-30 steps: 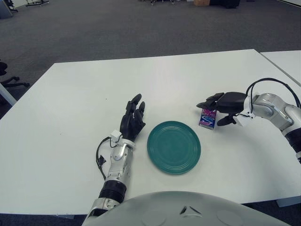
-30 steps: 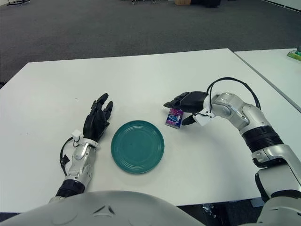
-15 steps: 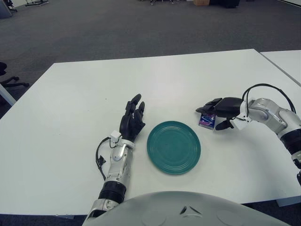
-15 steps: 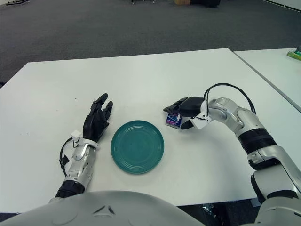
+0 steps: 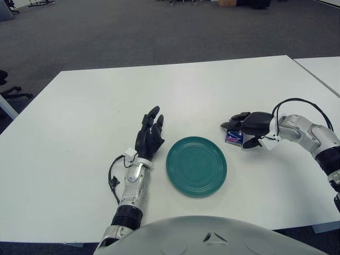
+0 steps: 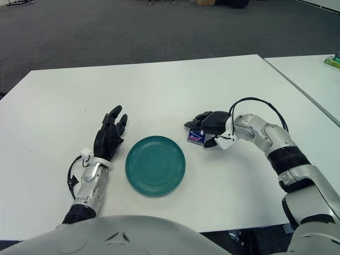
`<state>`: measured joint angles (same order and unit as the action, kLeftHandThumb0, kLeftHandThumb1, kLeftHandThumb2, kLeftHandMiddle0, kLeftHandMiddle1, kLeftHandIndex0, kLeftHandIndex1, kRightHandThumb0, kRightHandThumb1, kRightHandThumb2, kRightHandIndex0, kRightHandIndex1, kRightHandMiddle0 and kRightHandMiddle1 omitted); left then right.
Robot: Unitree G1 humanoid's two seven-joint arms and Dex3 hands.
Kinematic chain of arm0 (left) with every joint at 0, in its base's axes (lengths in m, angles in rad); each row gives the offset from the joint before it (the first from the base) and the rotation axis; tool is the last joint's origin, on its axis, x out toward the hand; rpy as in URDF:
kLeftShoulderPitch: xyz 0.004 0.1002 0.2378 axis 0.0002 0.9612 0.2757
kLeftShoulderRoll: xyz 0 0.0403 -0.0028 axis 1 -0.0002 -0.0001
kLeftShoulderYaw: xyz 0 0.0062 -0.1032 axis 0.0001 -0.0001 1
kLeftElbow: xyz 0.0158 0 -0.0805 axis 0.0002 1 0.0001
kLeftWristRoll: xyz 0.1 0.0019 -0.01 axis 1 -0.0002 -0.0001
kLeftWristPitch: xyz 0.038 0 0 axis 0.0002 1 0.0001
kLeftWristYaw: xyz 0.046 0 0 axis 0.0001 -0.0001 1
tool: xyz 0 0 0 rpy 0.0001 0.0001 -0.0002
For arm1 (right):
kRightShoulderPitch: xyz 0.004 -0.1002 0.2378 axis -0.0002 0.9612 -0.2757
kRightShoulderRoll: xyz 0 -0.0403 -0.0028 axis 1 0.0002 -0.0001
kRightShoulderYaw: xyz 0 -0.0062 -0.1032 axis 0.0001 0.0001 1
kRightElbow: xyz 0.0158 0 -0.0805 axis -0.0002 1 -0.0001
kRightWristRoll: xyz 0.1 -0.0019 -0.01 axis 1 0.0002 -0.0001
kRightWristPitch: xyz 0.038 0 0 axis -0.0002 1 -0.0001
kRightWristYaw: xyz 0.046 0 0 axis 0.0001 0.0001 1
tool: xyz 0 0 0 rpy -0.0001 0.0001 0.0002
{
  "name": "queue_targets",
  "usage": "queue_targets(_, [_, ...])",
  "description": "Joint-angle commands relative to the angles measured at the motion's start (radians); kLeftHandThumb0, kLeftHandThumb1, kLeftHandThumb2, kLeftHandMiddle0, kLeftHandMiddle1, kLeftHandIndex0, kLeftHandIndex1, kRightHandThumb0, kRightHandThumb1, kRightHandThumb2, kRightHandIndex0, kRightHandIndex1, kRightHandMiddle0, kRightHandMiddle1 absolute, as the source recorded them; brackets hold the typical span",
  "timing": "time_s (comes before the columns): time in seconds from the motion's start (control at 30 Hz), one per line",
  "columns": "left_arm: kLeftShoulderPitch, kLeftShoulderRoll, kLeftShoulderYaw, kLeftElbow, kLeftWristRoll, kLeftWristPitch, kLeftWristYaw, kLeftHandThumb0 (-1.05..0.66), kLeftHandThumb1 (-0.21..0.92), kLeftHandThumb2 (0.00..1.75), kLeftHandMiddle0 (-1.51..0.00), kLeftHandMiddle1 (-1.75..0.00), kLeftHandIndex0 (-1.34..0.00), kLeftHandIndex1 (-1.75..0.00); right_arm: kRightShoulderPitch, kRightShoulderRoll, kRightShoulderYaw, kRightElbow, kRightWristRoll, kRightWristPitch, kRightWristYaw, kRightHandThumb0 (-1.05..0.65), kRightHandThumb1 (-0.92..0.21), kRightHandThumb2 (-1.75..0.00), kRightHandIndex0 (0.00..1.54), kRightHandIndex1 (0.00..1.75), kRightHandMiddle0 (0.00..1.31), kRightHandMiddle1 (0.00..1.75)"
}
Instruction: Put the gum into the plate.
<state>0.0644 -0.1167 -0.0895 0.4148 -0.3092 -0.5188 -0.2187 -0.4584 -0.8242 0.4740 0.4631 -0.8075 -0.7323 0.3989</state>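
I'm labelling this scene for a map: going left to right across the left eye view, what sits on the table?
Left hand, fingers spread → green plate → gum pack, with the right hand lowered over it from the right.

I am seeing a plate (image 5: 196,166) sitting on the table (image 5: 79,106), my left hand (image 5: 149,135) just to its left, the gum pack (image 5: 234,137) under my right hand (image 5: 248,127) to its right.
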Motion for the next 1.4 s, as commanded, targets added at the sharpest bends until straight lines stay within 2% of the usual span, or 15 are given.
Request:
queue_targets(0.0, [0.103,-0.146,-0.018,0.057,-0.018,-0.007,0.018,-0.84,0.92,0.88,-0.32,-0.01,0.00,-0.67,0.020,0.026,0.043,0.072,-0.071,0.019,-0.066,-0.75,-0.92,-0.47,0.14,0.00,0.00,0.22])
queue_targets(0.27, [0.114,-0.170,-0.029,0.062,-0.022,-0.029,0.027,-0.84,0.92,0.86,-0.34,-0.01,0.00,-0.76,0.011,0.040,0.119,0.288,-0.151,0.029,-0.247,-0.78,-0.92,-0.38,0.17,0.01,0.00,0.33])
queue_targets(0.5, [0.110,-0.176,-0.031,0.079,-0.026,-0.045,0.028,-0.85,0.92,0.85,-0.36,-0.01,-0.01,-0.82,-0.005,0.025,0.153,0.357,-0.146,0.016,-0.299,-0.78,-0.91,-0.27,0.21,0.01,0.00,0.43])
queue_targets(0.73, [0.105,-0.181,-0.032,0.096,-0.042,-0.057,0.007,-0.85,0.92,0.83,-0.37,-0.02,-0.02,-0.85,-0.023,0.018,0.181,0.412,-0.139,0.012,-0.291,-0.77,-0.87,-0.22,0.24,0.01,0.00,0.50])
queue_targets(0.9, [0.107,-0.184,-0.038,0.098,-0.053,-0.060,-0.008,-0.85,0.92,0.83,-0.37,-0.01,-0.02,-0.85,-0.003,-0.042,0.143,0.340,-0.059,-0.027,-0.212,-0.73,-0.84,-0.20,0.25,0.01,0.00,0.63])
queue_targets(1.1, [0.109,-0.179,-0.043,0.099,-0.056,-0.066,-0.012,-0.86,0.92,0.82,-0.36,-0.01,0.00,-0.84,0.011,-0.054,0.133,0.323,-0.032,-0.025,-0.203,-0.67,-0.85,-0.21,0.33,0.03,0.00,0.72])
queue_targets(1.17, [0.109,-0.177,-0.045,0.097,-0.058,-0.066,-0.014,-0.86,0.92,0.82,-0.36,0.00,0.00,-0.83,0.010,-0.058,0.136,0.313,-0.030,-0.010,-0.175,-0.66,-0.87,-0.20,0.41,0.15,0.04,0.86])
queue_targets(1.2, [0.109,-0.177,-0.045,0.097,-0.060,-0.065,-0.015,-0.86,0.92,0.82,-0.35,0.00,0.00,-0.82,0.010,-0.061,0.137,0.307,-0.028,-0.001,-0.159,-0.64,-0.89,-0.19,0.40,0.37,0.12,1.02])
queue_targets(1.23, [0.109,-0.177,-0.045,0.096,-0.062,-0.065,-0.016,-0.86,0.92,0.82,-0.35,0.00,0.00,-0.81,0.009,-0.062,0.138,0.301,-0.026,0.018,-0.129,-0.64,-0.89,-0.19,0.38,0.47,0.15,1.08])
queue_targets(1.27, [0.108,-0.177,-0.045,0.097,-0.062,-0.065,-0.015,-0.87,0.92,0.82,-0.35,0.00,0.00,-0.81,0.008,-0.063,0.138,0.298,-0.024,0.030,-0.109,-0.54,-0.88,-0.27,0.38,0.74,0.25,1.24])
queue_targets(1.3, [0.107,-0.178,-0.045,0.097,-0.063,-0.064,-0.014,-0.87,0.92,0.82,-0.35,0.00,0.00,-0.80,0.007,-0.065,0.138,0.293,-0.020,0.041,-0.088,-0.51,-0.87,-0.31,0.38,0.84,0.29,1.30])
queue_targets(1.37, [0.107,-0.178,-0.043,0.097,-0.066,-0.062,-0.012,-0.87,0.92,0.83,-0.34,0.00,0.00,-0.80,0.008,-0.069,0.135,0.280,-0.012,0.054,-0.064,-0.44,-0.77,-0.55,0.38,1.20,0.38,1.49])
